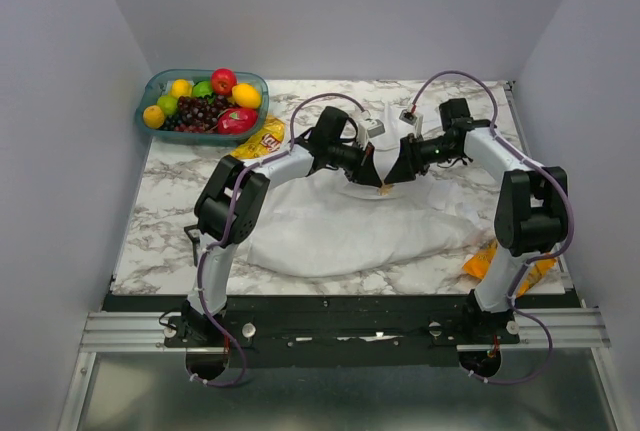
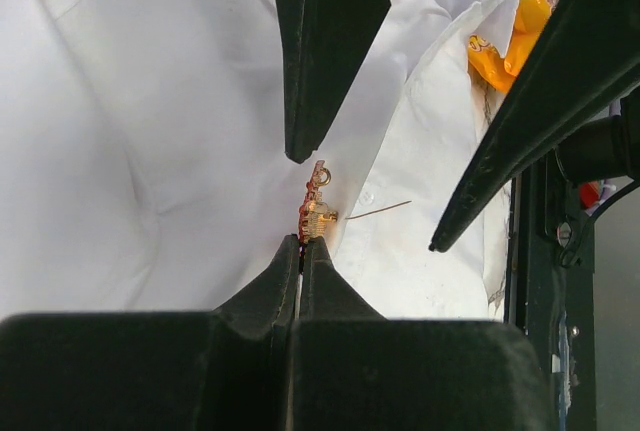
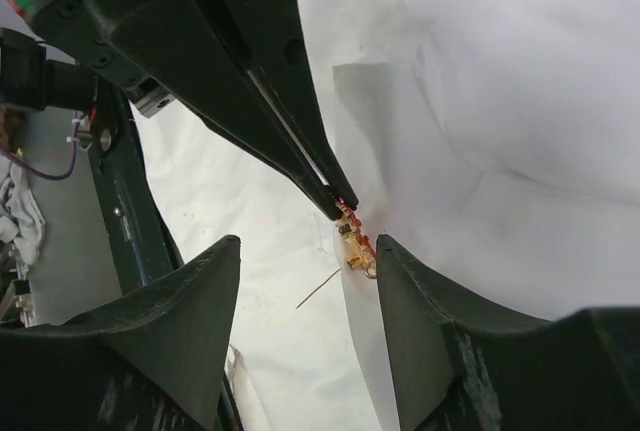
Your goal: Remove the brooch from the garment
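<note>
White arm links point(image 1: 288, 163), black joints point(image 1: 232, 206), purple cables point(image 1: 455, 73), black tapered end effector fingers point(image 2: 272, 296).

Fruit basket point(image 1: 150, 81), chip bag point(image 1: 260, 139), snack packet point(image 1: 480, 263)

The white-and-grey marbled tabletop point(image 1: 160, 226) before me carries a large white fabric shirt point(image 1: 330, 236) mid-table, a teal plastic fruit basket point(image 1: 150, 87) far left, a yellow chip bag point(image 1: 262, 138) beside it, and an orange snack packet point(image 1: 480, 263) near right.
</note>
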